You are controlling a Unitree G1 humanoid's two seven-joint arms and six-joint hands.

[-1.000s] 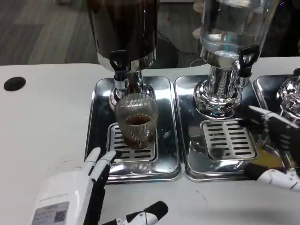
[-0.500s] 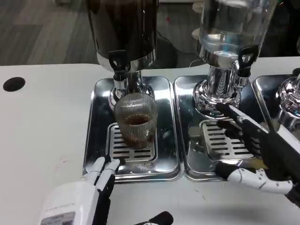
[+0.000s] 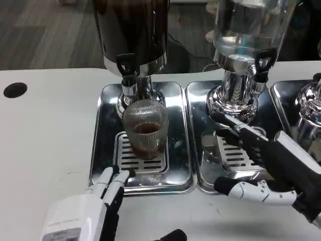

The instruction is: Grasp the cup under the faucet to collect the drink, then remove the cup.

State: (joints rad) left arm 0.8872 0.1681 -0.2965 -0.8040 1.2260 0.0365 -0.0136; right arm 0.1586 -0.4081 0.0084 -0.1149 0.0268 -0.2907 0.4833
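The cup [image 3: 145, 128], a ribbed clear glass with a little brown drink in the bottom, stands upright on the slotted grate [image 3: 140, 159] of the left tray [image 3: 100, 150], directly under the black faucet [image 3: 127, 70] of the dark dispenser [image 3: 131, 30]. Neither hand touches it.

The left hand [image 3: 85, 213] lies at the near edge of the bench [image 3: 45, 140], just near of the left tray, its fingers [image 3: 113, 181] stretched out together toward the tray's near rim and holding nothing.

The right hand [image 3: 261, 160] reaches in from the right over the middle tray [image 3: 195, 150]. Its dark fingers [image 3: 235, 128] are spread apart above that tray's grate, pointing left toward the cup, with the thumb [image 3: 235, 188] apart below them over the tray's near rim; it is open and empty.

Behind the right hand stands a clear dispenser [image 3: 248, 25] on a chrome base [image 3: 233, 100]. A black round hole [image 3: 15, 90] sits at the far left of the bench.
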